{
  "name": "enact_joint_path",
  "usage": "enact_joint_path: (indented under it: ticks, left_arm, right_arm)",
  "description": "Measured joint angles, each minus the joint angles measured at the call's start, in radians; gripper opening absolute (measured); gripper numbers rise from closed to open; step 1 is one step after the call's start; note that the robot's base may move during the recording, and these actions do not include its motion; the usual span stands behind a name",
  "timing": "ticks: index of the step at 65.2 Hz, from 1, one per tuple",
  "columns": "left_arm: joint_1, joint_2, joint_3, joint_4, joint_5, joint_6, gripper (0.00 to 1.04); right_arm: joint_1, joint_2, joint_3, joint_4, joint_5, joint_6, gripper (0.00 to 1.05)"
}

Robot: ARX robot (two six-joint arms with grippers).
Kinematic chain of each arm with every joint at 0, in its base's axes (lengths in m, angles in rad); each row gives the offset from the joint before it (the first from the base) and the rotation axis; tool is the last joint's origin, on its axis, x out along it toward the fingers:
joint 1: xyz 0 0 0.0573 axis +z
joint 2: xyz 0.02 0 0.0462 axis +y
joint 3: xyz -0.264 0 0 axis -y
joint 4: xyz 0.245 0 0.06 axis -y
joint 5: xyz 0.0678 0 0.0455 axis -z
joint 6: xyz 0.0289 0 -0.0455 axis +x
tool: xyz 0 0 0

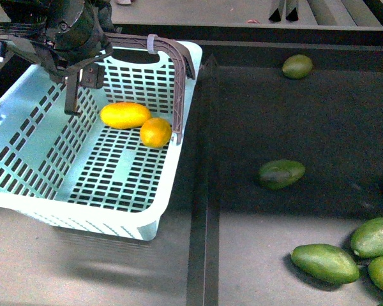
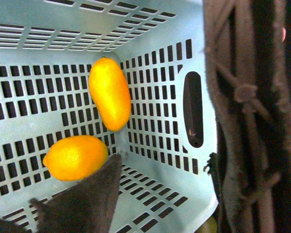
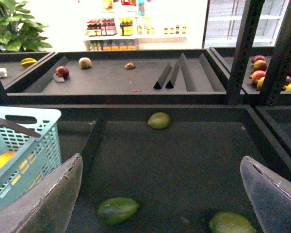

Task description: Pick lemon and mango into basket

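Note:
The pale teal basket point(image 1: 83, 220) stands at the left. The elongated yellow-orange mango point(image 1: 125, 115) and the shorter lemon point(image 1: 156, 132) lie side by side on its floor near the far right wall. My left gripper point(image 1: 83, 86) hangs open and empty above the basket's far left part. In the left wrist view the mango point(image 2: 110, 93) and lemon point(image 2: 75, 158) lie on the basket floor point(image 2: 150, 39), just beyond one finger point(image 2: 82, 204). My right gripper point(image 3: 161, 165) is open and empty over the dark tray, out of the front view.
Brown basket handles point(image 1: 179, 60) stand up over the right wall and fill the left wrist view's side point(image 2: 247, 121). Several green fruits lie on the dark tray point(image 1: 281, 173) point(image 1: 297, 65) point(image 1: 324, 262). A raised divider point(image 1: 201, 191) runs beside the basket.

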Motion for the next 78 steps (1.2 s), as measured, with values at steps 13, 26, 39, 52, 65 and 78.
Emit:
enact_joint_path:
  ticks: [13, 26, 39, 52, 65, 78]
  left_arm:
    - [0.008, -0.089, -0.071, -0.021, -0.039, 0.05, 0.95]
    - [0.029, -0.259, -0.174, -0.079, -0.117, 0.15, 0.98]
    - [-0.003, -0.402, -0.252, -0.066, -0.132, 0.245, 0.98]
    - [0.093, -0.507, -0.699, 0.909, 0.191, 1.251, 0.56]
    - [0.174, -0.697, -0.897, 0.958, 0.267, 1.571, 0.15]
    - [0.232, -0.831, -1.035, 0.977, 0.32, 1.603, 0.04]
  right_arm:
    - [0.0, 0.0, 0.0, 0.0, 0.0, 0.0, 0.96]
    - [0.0, 0.0, 0.0, 0.0, 0.0, 0.0, 0.96]
    - [0.0, 0.0, 0.0, 0.0, 0.0, 0.0, 0.96]
    - [0.0, 0.0, 0.0, 0.0, 0.002, 0.0, 0.96]
    - [0.0, 0.0, 0.0, 0.0, 0.002, 0.0, 0.96]
    - [0.0, 0.0, 0.0, 0.0, 0.002, 0.0, 0.96]
